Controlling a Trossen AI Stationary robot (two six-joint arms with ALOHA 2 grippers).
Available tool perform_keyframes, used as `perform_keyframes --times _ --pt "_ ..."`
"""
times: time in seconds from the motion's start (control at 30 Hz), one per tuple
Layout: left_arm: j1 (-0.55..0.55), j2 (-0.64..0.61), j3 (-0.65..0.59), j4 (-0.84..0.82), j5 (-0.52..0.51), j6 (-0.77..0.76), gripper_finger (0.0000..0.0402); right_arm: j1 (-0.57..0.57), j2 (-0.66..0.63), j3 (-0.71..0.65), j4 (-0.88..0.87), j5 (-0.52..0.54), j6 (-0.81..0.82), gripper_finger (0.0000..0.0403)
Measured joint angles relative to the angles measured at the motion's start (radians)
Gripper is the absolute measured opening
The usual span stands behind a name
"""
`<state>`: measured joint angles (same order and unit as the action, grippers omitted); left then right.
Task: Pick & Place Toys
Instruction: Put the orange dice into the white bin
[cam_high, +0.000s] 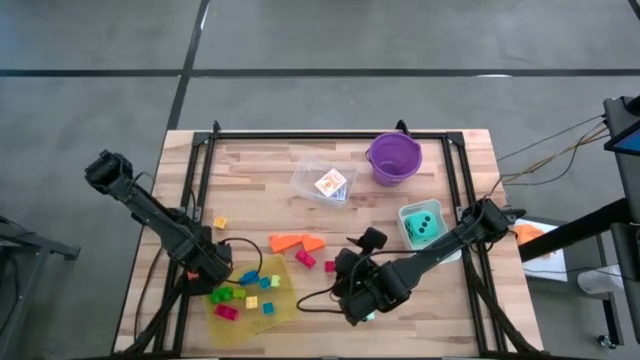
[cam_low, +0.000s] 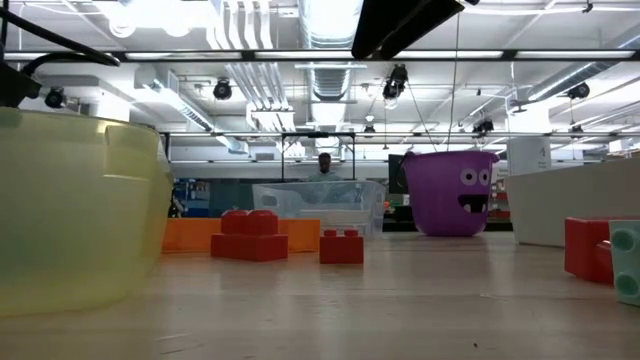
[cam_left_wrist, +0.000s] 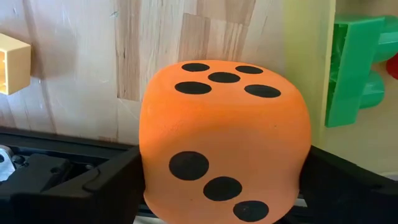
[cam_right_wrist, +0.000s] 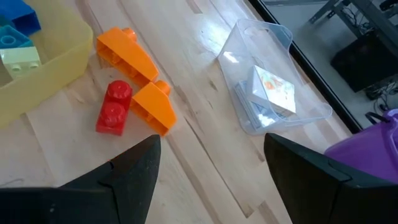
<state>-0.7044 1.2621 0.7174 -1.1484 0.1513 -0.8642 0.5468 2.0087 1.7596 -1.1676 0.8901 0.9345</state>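
An orange die (cam_left_wrist: 224, 137) with black dots sits between the fingers of my left gripper (cam_left_wrist: 224, 186), which is shut on it. This gripper stands at the yellow tray's (cam_high: 283, 300) left edge (cam_high: 212, 262) and hides the die in the high view. Several small bricks (cam_high: 248, 290) lie in the tray. Two orange wedges (cam_right_wrist: 134, 81) and a red brick (cam_right_wrist: 113, 109) rest on the wood right of the tray. My right gripper (cam_right_wrist: 211, 180) hovers open over the table (cam_high: 352, 288), near them, with nothing between its fingers. A teal die (cam_high: 424, 226) lies at the right. My left gripper pinches the orange die by two opposite side faces (cam_left_wrist: 152, 174), one finger (cam_left_wrist: 106, 186) on each. The fingers come from above and point steeply down. The three-dot face is turned toward the wrist. I cannot tell whether the die's underside rests on the table.
A clear tub (cam_high: 322, 182) with card packs and a purple bucket (cam_high: 394, 158) stand at the far side. A single yellow brick (cam_high: 220, 222) lies far-left of the tray. A green brick (cam_left_wrist: 354, 68) lies in the tray close to the die. Black frame rails run along the table's edges.
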Motion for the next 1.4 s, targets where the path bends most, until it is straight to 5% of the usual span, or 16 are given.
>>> perform_keyframes --times 0.17,1.4 --pt "0.000 0.000 0.000 0.000 0.015 -0.006 0.0299 0.000 0.000 0.000 0.005 0.000 0.000 0.0283" --pt "0.003 -0.031 0.029 0.007 -0.081 -0.209 0.0290 0.000 0.000 0.000 0.046 0.000 0.000 0.0283"
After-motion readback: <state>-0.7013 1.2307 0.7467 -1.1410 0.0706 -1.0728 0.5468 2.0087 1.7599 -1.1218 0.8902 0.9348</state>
